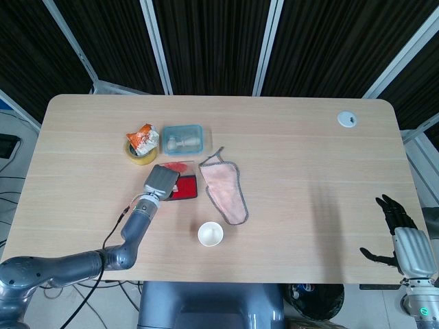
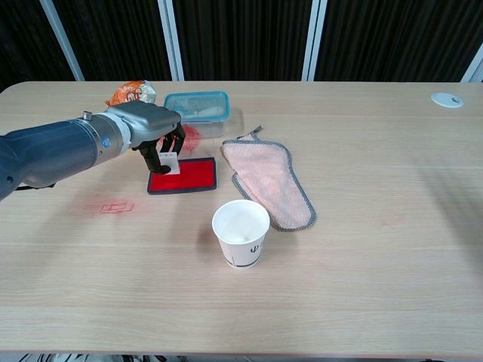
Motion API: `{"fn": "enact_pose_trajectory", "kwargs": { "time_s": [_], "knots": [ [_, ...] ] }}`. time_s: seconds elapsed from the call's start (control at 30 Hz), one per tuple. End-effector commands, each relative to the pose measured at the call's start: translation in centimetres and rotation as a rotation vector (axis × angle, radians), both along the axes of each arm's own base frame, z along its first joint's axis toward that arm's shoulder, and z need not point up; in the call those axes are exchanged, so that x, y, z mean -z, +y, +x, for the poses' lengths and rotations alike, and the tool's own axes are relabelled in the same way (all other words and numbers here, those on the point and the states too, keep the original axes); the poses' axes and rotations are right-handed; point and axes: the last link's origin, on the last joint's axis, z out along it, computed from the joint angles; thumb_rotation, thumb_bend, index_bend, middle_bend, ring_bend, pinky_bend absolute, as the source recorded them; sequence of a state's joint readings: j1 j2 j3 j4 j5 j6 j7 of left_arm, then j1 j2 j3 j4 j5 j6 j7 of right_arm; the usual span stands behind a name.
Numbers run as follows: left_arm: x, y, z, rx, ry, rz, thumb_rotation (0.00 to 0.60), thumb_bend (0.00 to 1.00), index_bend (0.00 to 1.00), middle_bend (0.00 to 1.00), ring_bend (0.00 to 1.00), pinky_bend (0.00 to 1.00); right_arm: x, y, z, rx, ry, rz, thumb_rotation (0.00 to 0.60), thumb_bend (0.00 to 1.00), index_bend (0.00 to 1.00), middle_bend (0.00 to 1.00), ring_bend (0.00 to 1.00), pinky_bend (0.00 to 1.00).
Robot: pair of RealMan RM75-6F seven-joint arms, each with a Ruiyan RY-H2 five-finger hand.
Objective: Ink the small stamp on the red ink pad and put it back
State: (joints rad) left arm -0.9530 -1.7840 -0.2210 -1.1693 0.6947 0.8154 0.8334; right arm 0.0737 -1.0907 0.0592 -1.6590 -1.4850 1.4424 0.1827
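Stamp [image 2: 169, 163] held in the left hand [image 2: 155, 136], its small pale block pinched between the dark fingers [image 2: 178, 140] and poised at the left edge of the red ink pad [image 2: 189, 176], which lies on the tabletop [image 2: 362, 286] directly beneath and slightly to the right of that hand. Whether the stamp face touches the pad surface cannot be told from either view. The stamp appears rigid, light and compact, so it should need only a modest pinch; its smooth sides may slip if the grip loosens, and hold is best taken on the upper sides of the block, well above the inked face, keeping it upright so that the face meets the pad flat. The pad looks like a shallow, stiff tray that could slide under sideways pressure. Beyond the hand stand a clear lidded box [image 2: 198, 107], a snack packet [image 2: 130, 93] and, in the head view, a tape roll [image 1: 138, 155]; to its right lie a pink cloth [image 2: 270, 181] and a paper cup [image 2: 241, 232]. The right hand [image 1: 398, 236] hangs empty off the tabletop's near right corner, fingers spread.
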Motion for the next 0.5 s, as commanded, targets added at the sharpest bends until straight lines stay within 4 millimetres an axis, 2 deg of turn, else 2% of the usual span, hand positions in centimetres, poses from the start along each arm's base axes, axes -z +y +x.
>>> {"fn": "enact_pose_trajectory", "kwargs": {
  "time_s": [0.03,0.5],
  "knots": [
    [0.14,0.01,-0.13,0.001,0.002,-0.002,0.6,0.52,0.75,0.76,0.58,0.61,0.01,0.0,0.0,0.001,-0.001,0.0,0.6,0.16,0.0,0.0,0.0,0.18],
    [0.46,0.03,-0.76,0.002,0.018,0.003,0.6,0.52,0.75,0.76,0.58,0.61,0.03,0.04,0.04,-0.001,-0.002,0.0,0.6,0.16,0.0,0.0,0.0,0.18]
  ]
}}
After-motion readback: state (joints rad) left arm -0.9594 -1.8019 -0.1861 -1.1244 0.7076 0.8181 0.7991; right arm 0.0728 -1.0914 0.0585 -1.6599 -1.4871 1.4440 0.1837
